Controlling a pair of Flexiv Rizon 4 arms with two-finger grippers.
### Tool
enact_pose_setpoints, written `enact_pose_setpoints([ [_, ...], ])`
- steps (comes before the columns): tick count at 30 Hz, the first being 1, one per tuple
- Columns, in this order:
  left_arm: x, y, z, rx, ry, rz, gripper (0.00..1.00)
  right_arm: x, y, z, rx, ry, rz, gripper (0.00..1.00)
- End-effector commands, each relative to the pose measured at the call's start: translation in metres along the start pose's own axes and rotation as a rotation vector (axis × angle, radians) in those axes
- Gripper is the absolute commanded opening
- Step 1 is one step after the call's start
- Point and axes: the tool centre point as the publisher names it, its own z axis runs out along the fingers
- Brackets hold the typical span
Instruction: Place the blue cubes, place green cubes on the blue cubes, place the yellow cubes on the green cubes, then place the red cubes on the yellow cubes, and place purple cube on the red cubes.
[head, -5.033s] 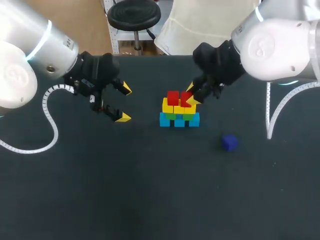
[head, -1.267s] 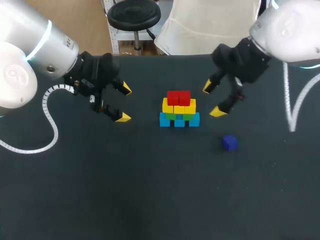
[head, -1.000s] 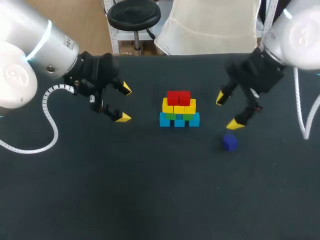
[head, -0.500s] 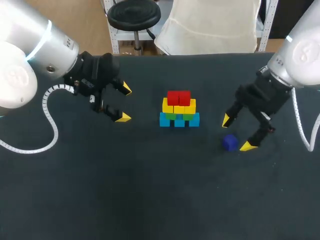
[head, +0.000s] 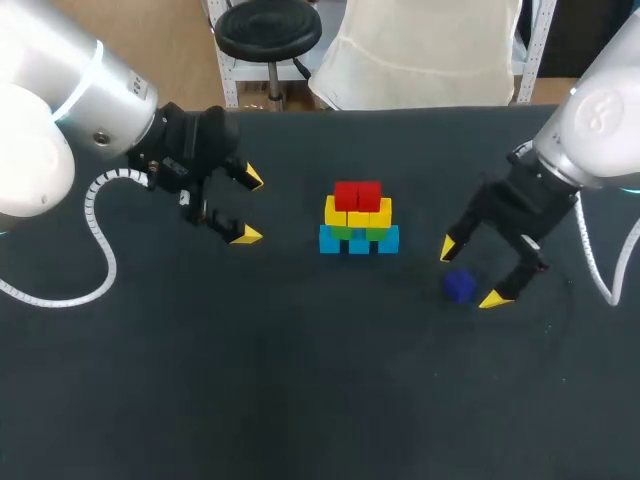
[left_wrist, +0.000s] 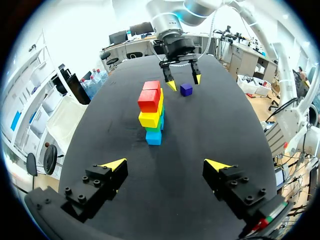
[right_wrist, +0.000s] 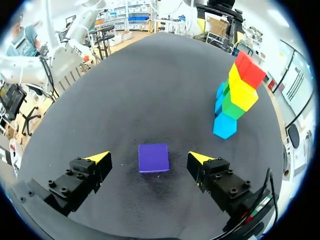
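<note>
Items as I see them from the console, each placed against the cube stack.

1. Cube stack, on the dark bench (head: 300, 400), about mid-bench towards the far edge. It stands upright in four tiers: blue cubes (head: 359, 240) at the base on the bench, green cubes (head: 345, 232) on the blue, yellow cubes (head: 358, 213) on the green, and red cubes (head: 357, 194) on the yellow. I count two red ones, side by side. The top of the red tier carries nothing.

2. Purple cube (head: 459, 287). It lies flat on the bench, alone, on the stack's right and a little nearer to me than the blue row. It is near the stack and clear of it.

3. Right pincer (head: 469, 273). My right arm comes in from the stack's right and is lowered over the purple cube. The pincer is spread wide with one yellow tip on each side of the cube. In the right wrist view I see bare bench between the cube and each tip, so it has hold of nothing. The stack stands ahead of it and off to one side.

4. Left pincer (head: 249, 207). It sits on the stack's left, well apart from it and pointing towards it. It is spread wide and I find nothing between its tips.
</note>
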Motion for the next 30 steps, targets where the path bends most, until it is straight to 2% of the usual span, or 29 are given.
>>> enact_pose_setpoints([
  [1,0.001,0.0,0.0,0.001,-0.002,0.002,1.0,0.002,-0.002,0.0,0.0,-0.007,-0.011,0.79],
  [2,0.001,0.0,0.0,0.001,-0.002,0.002,1.0,0.002,-0.002,0.0,0.0,-0.008,-0.016,0.68],
  [4,0.001,0.0,0.0,0.001,-0.002,0.002,1.0,0.004,-0.003,-0.001,0.0,-0.008,-0.021,0.65],
  [5,0.001,0.0,0.0,0.001,-0.002,0.002,1.0,0.004,-0.003,-0.001,0.001,-0.009,-0.024,0.6],
  [6,0.001,0.0,0.0,0.001,-0.002,0.002,1.0,0.004,-0.003,-0.001,0.0,-0.01,-0.029,0.48],
  [11,0.001,0.0,0.0,0.001,-0.002,0.002,1.0,0.005,-0.005,-0.001,-0.004,-0.006,-0.038,0.35],
  [15,0.001,0.0,0.0,0.001,-0.002,0.002,1.0,0.005,-0.005,0.0,0.0,-0.006,-0.038,0.0],
  [19,0.001,0.0,0.0,0.001,-0.002,0.002,1.0,0.006,-0.006,-0.003,0.026,-0.029,0.013,0.0],
  [22,0.001,0.0,0.0,0.001,-0.002,0.002,1.0,0.003,-0.009,-0.012,0.07,-0.07,0.113,0.0],
  [24,0.001,0.0,0.0,0.001,-0.002,0.002,1.0,-0.001,-0.011,-0.02,0.118,-0.08,0.159,0.0],
  [28,0.001,0.0,0.0,0.001,-0.002,0.002,1.0,-0.009,-0.023,-0.041,0.199,-0.074,0.347,0.0],
  [30,0.001,0.0,0.0,0.001,-0.002,0.002,1.0,-0.016,-0.027,-0.051,0.251,-0.086,0.344,0.0],
])
